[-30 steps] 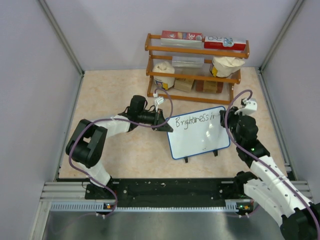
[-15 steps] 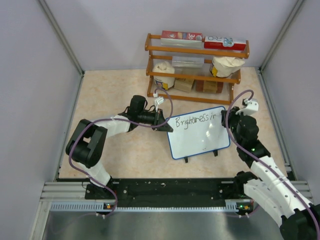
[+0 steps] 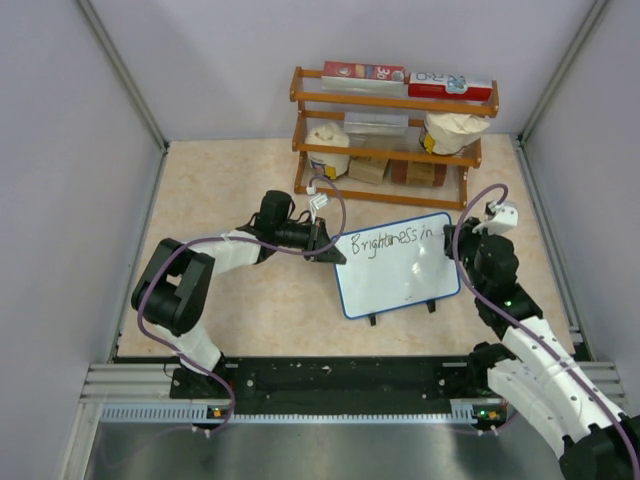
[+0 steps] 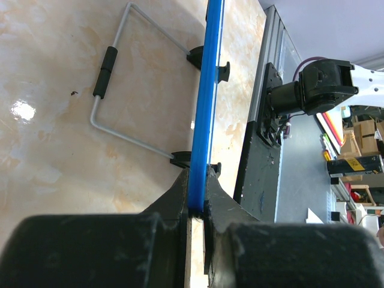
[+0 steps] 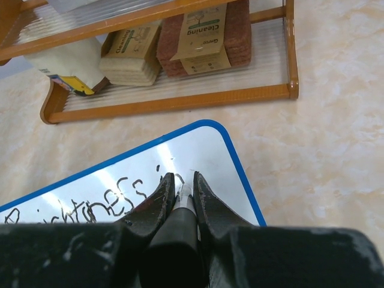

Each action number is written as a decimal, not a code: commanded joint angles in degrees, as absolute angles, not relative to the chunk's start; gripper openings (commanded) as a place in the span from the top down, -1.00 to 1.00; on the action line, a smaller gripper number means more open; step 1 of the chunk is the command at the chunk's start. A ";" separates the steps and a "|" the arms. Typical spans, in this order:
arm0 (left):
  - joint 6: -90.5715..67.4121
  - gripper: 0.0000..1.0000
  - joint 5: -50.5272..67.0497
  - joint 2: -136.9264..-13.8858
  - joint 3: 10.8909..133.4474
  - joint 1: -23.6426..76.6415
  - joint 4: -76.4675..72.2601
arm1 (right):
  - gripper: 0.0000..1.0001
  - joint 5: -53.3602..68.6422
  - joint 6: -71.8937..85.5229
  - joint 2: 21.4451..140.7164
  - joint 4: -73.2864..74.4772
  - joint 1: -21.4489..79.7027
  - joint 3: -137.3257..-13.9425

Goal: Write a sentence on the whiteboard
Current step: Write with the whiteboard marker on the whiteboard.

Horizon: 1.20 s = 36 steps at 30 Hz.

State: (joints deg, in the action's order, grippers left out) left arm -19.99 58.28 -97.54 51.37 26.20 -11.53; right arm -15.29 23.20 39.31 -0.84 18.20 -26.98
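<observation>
Two clamped grips: left pincer (image 4: 197,191) on whiteboard (image 3: 400,278) edge, right pincer (image 5: 182,181) on marker (image 5: 179,223), wooden rack (image 3: 390,101) behind.

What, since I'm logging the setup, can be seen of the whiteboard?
The whiteboard is small, white, round-cornered, with a thin blue rim and black feet, propped on a wire stand before the wooden rack. Black lettering reading "Brightness in" runs along its top. The left gripper clamps its left edge; the marker in the right gripper sits at its upper right.
</observation>
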 commanded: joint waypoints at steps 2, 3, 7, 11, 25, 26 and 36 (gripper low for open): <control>-11.51 1.00 49.13 -98.70 50.27 26.89 -7.73 | 1.00 -14.50 23.29 38.32 -0.44 17.67 -26.54; -11.51 1.00 49.13 -98.70 50.27 26.98 -7.65 | 1.00 -14.50 23.38 37.97 -0.44 17.58 -26.46; -11.43 1.00 49.04 -98.70 50.27 26.89 -7.65 | 1.00 -14.68 23.47 36.39 -0.18 17.58 -26.89; -11.43 1.00 48.96 -98.88 50.27 26.89 -7.65 | 1.00 -14.15 23.47 33.23 1.67 17.58 -28.73; -11.34 1.00 48.61 -98.53 50.10 26.98 -7.65 | 1.00 -8.88 23.38 32.43 2.64 17.58 -31.55; -11.34 1.00 48.60 -98.44 50.10 26.90 -7.65 | 1.00 -8.70 23.12 32.52 2.64 17.67 -31.55; -11.60 1.00 48.60 -98.09 49.92 26.89 -8.00 | 1.00 -2.73 23.11 33.13 3.08 17.67 -31.20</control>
